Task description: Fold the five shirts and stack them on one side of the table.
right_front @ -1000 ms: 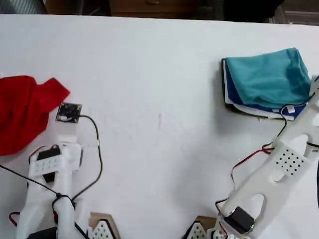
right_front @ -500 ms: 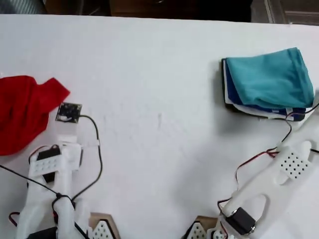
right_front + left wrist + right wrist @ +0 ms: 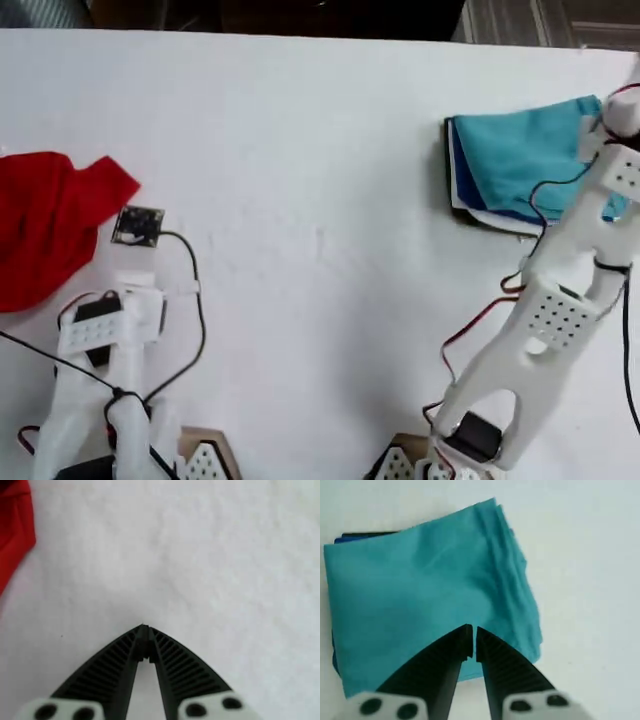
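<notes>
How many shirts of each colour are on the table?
red shirt: 1, loose on one side
teal shirt: 1, top of the stack
blue shirt: 1, edge peeking out under the teal
white shirt: 1, edge showing lower in the stack
black shirt: 1, thin dark edge at the stack's bottom
Total: 5

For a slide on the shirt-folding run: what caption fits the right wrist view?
Right gripper, shut, over the folded teal shirt topping the stack on the white table.
</notes>
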